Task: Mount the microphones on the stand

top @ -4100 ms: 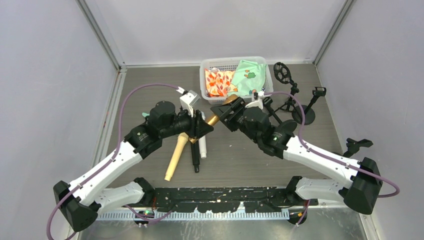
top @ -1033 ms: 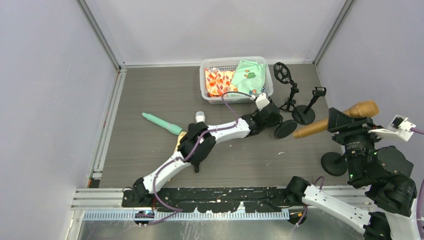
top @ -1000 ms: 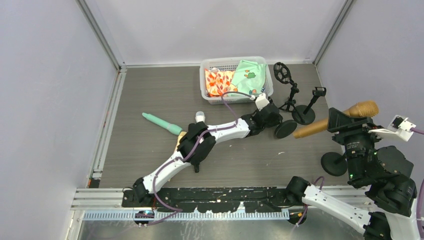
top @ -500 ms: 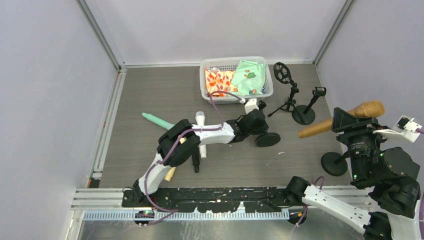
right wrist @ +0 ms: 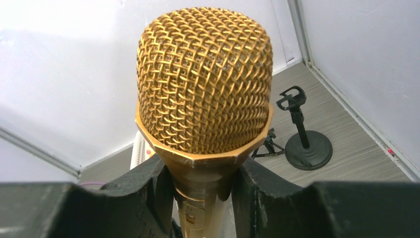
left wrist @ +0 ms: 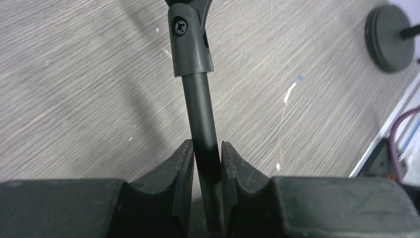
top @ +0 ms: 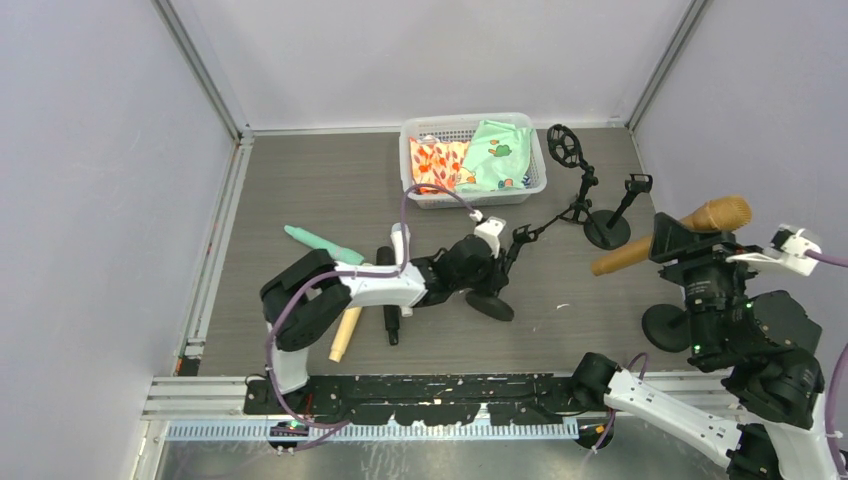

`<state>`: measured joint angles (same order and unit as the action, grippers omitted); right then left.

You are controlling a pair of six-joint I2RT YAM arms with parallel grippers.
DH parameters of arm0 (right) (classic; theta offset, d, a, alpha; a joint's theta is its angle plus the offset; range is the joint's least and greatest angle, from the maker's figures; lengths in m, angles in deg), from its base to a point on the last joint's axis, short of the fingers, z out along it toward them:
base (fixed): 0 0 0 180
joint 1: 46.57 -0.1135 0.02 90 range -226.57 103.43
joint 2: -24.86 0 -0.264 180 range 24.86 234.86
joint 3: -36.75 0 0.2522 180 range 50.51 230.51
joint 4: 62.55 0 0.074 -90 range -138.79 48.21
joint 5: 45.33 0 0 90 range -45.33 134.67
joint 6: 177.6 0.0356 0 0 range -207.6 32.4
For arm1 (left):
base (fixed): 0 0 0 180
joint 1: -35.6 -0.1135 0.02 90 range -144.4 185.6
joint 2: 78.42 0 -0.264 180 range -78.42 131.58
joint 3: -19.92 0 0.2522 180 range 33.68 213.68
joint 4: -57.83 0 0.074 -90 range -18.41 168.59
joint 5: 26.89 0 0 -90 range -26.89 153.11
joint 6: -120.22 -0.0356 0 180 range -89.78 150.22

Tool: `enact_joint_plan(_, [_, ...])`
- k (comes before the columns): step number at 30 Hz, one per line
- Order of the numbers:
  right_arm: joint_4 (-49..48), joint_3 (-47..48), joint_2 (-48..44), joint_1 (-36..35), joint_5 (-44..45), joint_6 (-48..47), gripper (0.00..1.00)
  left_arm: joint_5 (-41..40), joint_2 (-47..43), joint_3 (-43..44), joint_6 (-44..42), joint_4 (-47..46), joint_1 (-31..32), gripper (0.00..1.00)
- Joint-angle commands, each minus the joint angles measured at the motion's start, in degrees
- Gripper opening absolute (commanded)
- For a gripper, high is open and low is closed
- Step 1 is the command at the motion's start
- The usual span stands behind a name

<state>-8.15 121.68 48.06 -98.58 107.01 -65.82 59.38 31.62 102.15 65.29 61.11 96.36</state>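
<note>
My left gripper (top: 484, 270) is shut on the black rod of a round-based microphone stand (top: 497, 304) at mid-table, tilting it. The left wrist view shows the fingers (left wrist: 182, 168) clamped on the rod (left wrist: 202, 114) below its clip joint. My right gripper (top: 676, 240) is raised at the right, shut on a gold microphone (top: 712, 215). Its mesh head fills the right wrist view (right wrist: 204, 79). A teal microphone (top: 316, 241), a white one (top: 400, 240), a black one (top: 389, 320) and a tan one (top: 343, 335) lie on the table at the left.
A white basket (top: 418, 190) of cloths stands at the back. A clip stand (top: 610, 228), also in the right wrist view (right wrist: 303, 141), and a tripod with a round shock mount (top: 565, 147) stand at back right. Another round base (top: 664, 326) sits under my right arm.
My left gripper has pulled the stand leftward and nearer. My right arm holds the gold microphone raised, now higher and well to the right.
</note>
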Motion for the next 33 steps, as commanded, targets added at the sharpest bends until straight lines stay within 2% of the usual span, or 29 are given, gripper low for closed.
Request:
enact_joint_plan(1, [-8.33, -3.81, -1.01, -0.1, -6.55, -7.03, 0.01, -5.69, -8.68, -9.08, -11.88, -9.34, 0.19, 0.0])
enact_joint_plan(6, [-15.85, -8.54, -1.49, -0.09, -14.36, -14.27, 0.01, -13.01, -15.64, -19.36, -21.94, -25.16, 0.57, 0.0])
enact_joint_plan(10, [-20.4, -11.18, -0.04, -0.13, -19.76, -18.49, 0.01, -15.2, -17.81, -25.16, -27.24, -39.12, 0.53, 0.0])
enact_joint_plan(13, [-24.74, -13.21, 1.49, -0.05, -22.93, -21.1, 0.01, -17.35, -16.58, -27.34, -30.03, -47.6, 0.54, 0.0])
enact_joint_plan(18, [-30.63, -16.57, 5.41, -0.08, -27.78, -24.27, 0.01, -19.84, -8.87, -31.31, -36.12, -71.16, 0.57, 0.0])
enact_joint_plan(21, [-29.69, -16.86, 8.21, -0.1, -30.3, -23.13, 0.01, -21.41, -7.02, -30.29, -38.26, -71.56, 0.48, 0.01])
enact_joint_plan(23, [-30.29, -17.88, 8.65, -0.1, -31.28, -22.1, 0.01, -21.0, -6.86, -30.38, -38.28, -71.61, 0.5, 0.11])
enact_joint_plan(25, [-31.62, -19.58, 8.3, -0.09, -31.41, -21.2, 0.01, -20.98, -6.79, -30.7, -38.55, -71.61, 0.49, 0.3])
enact_joint_plan(28, [-33.61, -21.94, 7.64, -0.11, -31.02, -19.22, 0.01, -20.54, -6.67, -31.66, -40.58, -71.61, 0.5, 0.41])
enact_joint_plan(33, [-35.65, -24.59, 7.24, -0.11, -29.08, -16.59, 0.01, -20.9, -7.24, -34.59, -40.84, -71.61, 0.48, 0.51])
